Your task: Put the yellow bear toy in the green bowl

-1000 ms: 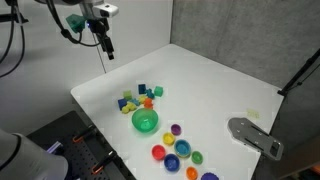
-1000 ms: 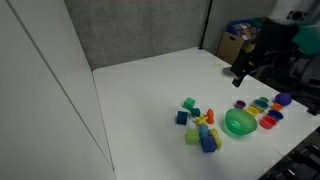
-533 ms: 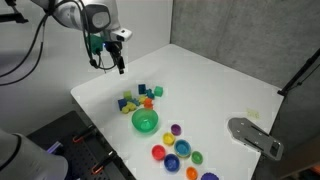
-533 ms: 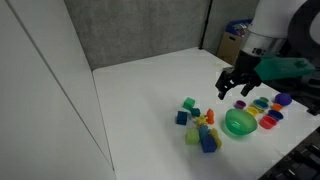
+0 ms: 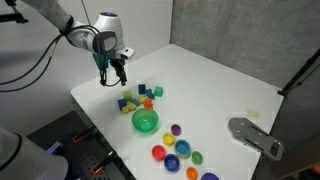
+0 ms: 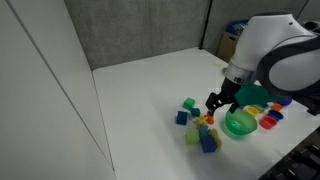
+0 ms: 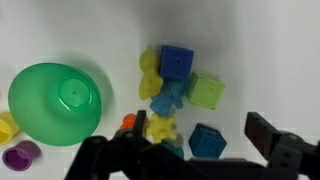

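The green bowl [image 7: 55, 100] stands empty, beside a cluster of small toys; it shows in both exterior views [image 5: 145, 121] [image 6: 240, 123]. The yellow bear toy [image 7: 150, 72] lies at the cluster's top left edge in the wrist view, next to a blue cube [image 7: 177, 62]. In the exterior views it is small but can be made out. My gripper [image 7: 198, 135] is open and empty, hovering over the near side of the cluster, above another blue cube [image 7: 207, 140]. It also shows in both exterior views [image 5: 117, 78] [image 6: 215, 103].
The cluster also holds a yellow spiky toy [image 7: 160, 127], a light blue figure [image 7: 168, 98], a green cube [image 7: 207, 90] and an orange piece [image 7: 128, 120]. Several small coloured cups [image 5: 178, 150] lie beyond the bowl. A grey metal bracket [image 5: 255, 135] sits at the table edge.
The gripper has come down almost straight towards the toy cluster, but is still well above it. The toys and the bowl have not moved.
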Controlling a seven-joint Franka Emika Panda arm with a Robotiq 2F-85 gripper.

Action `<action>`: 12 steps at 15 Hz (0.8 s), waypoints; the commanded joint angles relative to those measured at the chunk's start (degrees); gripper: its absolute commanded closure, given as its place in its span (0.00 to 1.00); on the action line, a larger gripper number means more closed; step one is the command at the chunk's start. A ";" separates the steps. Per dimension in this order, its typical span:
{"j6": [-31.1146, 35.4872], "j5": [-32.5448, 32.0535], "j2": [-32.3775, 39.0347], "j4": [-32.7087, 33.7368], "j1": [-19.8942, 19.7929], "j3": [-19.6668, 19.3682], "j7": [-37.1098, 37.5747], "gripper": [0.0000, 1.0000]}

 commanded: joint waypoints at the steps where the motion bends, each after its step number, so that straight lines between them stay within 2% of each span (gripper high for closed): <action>1: 3.80 -1.29 3.77 -0.79 2.34 -2.88 2.64 0.00; 12: 10.07 -0.64 17.59 0.81 7.92 -10.72 2.56 0.00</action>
